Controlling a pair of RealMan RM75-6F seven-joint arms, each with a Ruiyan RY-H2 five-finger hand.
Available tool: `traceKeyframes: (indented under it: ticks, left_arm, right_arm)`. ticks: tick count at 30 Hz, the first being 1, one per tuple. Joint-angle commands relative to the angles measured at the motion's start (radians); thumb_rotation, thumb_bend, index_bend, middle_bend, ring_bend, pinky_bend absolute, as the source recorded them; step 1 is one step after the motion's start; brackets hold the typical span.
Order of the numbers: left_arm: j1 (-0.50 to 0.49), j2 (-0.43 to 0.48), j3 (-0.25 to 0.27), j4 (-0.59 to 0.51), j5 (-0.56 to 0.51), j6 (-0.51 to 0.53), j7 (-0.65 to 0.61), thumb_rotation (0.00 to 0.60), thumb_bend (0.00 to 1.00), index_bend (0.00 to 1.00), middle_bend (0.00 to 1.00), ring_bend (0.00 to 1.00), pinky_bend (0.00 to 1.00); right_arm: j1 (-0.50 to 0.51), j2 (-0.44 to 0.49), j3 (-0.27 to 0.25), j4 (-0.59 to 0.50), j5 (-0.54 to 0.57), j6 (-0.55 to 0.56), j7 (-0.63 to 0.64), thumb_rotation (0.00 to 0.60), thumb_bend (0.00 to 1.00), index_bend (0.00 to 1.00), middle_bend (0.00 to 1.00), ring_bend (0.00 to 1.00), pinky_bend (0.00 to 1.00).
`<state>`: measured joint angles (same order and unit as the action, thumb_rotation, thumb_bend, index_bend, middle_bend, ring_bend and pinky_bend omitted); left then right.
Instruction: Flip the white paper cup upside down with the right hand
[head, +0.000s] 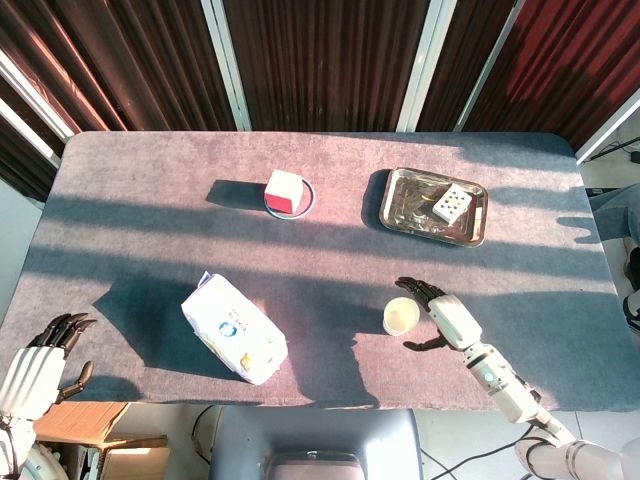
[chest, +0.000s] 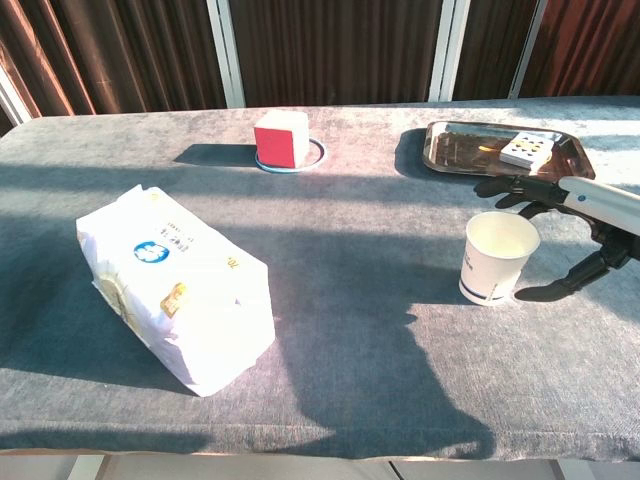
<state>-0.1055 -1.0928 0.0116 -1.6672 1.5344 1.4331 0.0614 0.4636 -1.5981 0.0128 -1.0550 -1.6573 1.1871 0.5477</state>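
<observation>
**Open cloth around the cup's near and left sides**

Bare grey table cloth (chest: 380, 330) is lying around the upright white paper cup (chest: 498, 257). The rectangular metal tray (chest: 455, 152) is sitting behind it, and the white plastic-wrapped packet (chest: 180, 287) is lying well apart.

blue round logo on white package (chest: 175, 287), lettering too small to read, no other legible text
</observation>
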Motion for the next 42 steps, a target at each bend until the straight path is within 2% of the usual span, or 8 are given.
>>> traceKeyframes:
  ticks: [1,11,20,26,29,34,37,42]
  left_arm:
    - [-0.001,0.000,0.004,0.000,0.009,-0.002,0.001,0.600,0.42,0.22,0.15,0.11,0.34]
    - [-0.004,0.002,0.009,-0.002,0.015,-0.008,0.000,0.600,0.42,0.22,0.15,0.11,0.34]
    - [-0.006,0.002,0.010,-0.004,0.010,-0.016,0.006,0.600,0.42,0.22,0.15,0.11,0.34]
    - [-0.008,0.003,0.009,-0.009,0.004,-0.021,0.009,0.600,0.42,0.22,0.15,0.11,0.34]
    - [-0.009,0.004,0.009,-0.009,0.002,-0.024,0.007,0.600,0.42,0.22,0.15,0.11,0.34]
    - [-0.009,0.007,0.007,-0.010,-0.005,-0.027,0.002,0.600,0.42,0.22,0.15,0.11,0.34]
    - [-0.010,0.006,0.007,-0.011,-0.008,-0.030,0.006,0.600,0.42,0.22,0.15,0.11,0.34]
    - [-0.012,0.007,0.008,-0.013,-0.008,-0.035,0.008,0.600,0.42,0.22,0.15,0.11,0.34]
  right_arm:
    - [0.005,-0.017,0.000,0.016,0.004,0.004,0.001,0.600,0.20,0.29,0.24,0.24,0.38]
    - [-0.004,-0.085,0.012,0.099,0.015,0.076,-0.001,0.600,0.20,0.54,0.43,0.49,0.62]
    - [-0.015,-0.090,0.019,0.128,-0.006,0.181,-0.046,0.600,0.20,0.58,0.46,0.52,0.65]
    - [-0.014,0.003,0.016,0.007,-0.076,0.258,-0.445,0.600,0.20,0.57,0.46,0.52,0.65]
    - [-0.018,0.088,0.022,-0.141,-0.061,0.202,-0.769,0.600,0.20,0.57,0.46,0.52,0.65]
    - [-0.021,0.202,0.058,-0.409,0.069,0.053,-1.303,0.600,0.20,0.57,0.46,0.50,0.65]
    - [-0.017,0.225,0.077,-0.502,0.180,-0.019,-1.475,0.600,0.20,0.57,0.46,0.49,0.64]
    - [0.006,0.228,0.086,-0.541,0.319,-0.109,-1.574,0.600,0.20,0.54,0.46,0.43,0.59]
